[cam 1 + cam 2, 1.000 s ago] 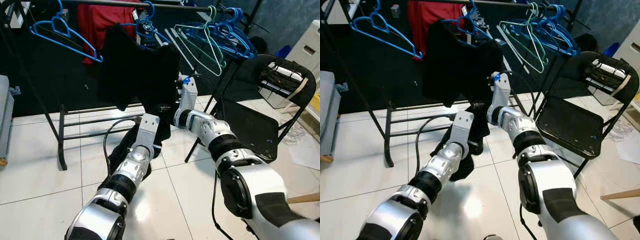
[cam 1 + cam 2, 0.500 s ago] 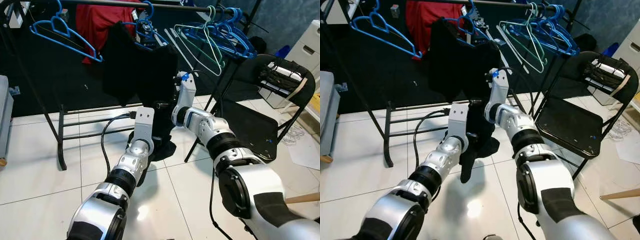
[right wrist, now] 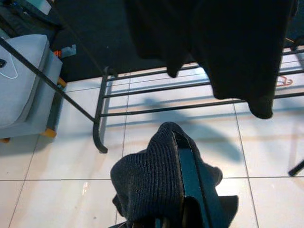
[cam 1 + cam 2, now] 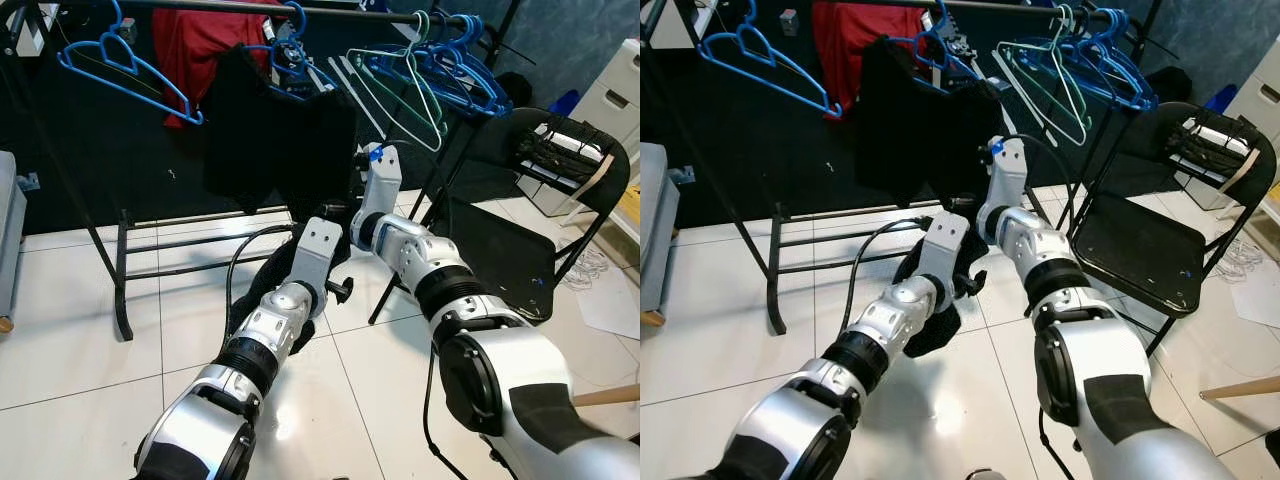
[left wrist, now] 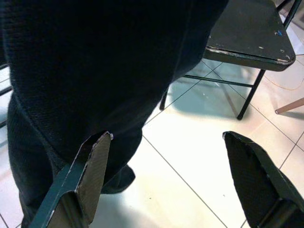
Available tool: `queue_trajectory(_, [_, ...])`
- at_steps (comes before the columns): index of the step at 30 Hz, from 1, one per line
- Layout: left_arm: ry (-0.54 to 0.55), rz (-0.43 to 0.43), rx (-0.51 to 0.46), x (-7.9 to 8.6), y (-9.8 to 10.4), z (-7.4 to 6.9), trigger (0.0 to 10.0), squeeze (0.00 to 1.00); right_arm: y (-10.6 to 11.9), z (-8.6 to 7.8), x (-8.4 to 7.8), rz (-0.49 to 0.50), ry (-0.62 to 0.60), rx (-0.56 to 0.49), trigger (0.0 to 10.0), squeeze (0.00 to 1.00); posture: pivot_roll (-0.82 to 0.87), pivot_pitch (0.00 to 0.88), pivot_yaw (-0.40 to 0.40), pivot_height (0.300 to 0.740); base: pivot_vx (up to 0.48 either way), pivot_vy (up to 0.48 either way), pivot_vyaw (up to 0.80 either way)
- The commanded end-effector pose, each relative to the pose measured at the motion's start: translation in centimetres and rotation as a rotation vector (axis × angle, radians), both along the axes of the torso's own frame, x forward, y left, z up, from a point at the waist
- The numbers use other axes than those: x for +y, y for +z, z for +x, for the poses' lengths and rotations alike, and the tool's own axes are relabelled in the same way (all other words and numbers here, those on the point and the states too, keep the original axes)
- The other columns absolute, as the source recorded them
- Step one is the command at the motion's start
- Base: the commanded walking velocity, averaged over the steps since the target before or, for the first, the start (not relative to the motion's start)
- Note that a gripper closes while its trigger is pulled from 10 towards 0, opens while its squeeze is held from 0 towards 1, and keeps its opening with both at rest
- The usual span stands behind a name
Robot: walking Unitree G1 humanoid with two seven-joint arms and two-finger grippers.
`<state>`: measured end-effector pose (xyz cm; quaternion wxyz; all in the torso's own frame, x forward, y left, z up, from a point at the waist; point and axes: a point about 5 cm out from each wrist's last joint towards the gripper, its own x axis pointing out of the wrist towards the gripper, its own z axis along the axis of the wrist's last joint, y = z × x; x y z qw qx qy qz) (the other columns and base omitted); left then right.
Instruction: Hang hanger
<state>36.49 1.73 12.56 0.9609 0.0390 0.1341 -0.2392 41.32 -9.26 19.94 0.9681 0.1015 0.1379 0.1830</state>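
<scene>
Rack (image 4: 120, 270): dark rail across the top, blue hangers (image 4: 125, 65) and a green one (image 4: 415, 75) hooked on it; red cloth behind

Chair (image 4: 520, 250): black, folding, just right of the arms

Garment (image 4: 285, 140): black knit on a blue hanger (image 4: 290, 45) already hooked on the rail; loose hem hangs above the floor

Right end effector (image 3: 178, 190): closed on a fold of garment

Left end effector (image 5: 166, 166): wide open, holding nothing, one finger (image 5: 90, 166) against the knit

Risk, judged: the right grip tugging the cloth could unhook the hanger; the loose hem may snag
</scene>
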Motion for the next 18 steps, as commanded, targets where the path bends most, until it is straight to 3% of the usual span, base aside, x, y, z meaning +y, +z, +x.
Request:
queue_trajectory(1, [-0.078, -0.043, 0.026, -3.3, 0.4, -1.0, 10.0, 0.0, 0.8, 0.3, -0.4, -0.019, -0.031, -0.039, 0.0, 0.0, -0.16, 0.14, -0.144, 0.74, 0.0, 0.0, 0.0])
queue_trajectory(9, [-0.164, -0.148, 0.045, -4.5, 1.4, -1.4, 10.0, 0.0, 0.5, 0.3, -0.5, -0.046, -0.069, -0.038, 0.0, 0.0, -0.16, 0.137, -0.146, 0.74, 0.0, 0.0, 0.0])
queue_trajectory(18, [-0.024, -0.056, 0.045, -4.3, 1.0, -0.9, 10.0, 0.0, 0.8, 0.4, 0.0, -0.038, -0.095, -0.052, 0.0, 0.0, -0.16, 0.14, -0.145, 0.74, 0.0, 0.0, 0.0])
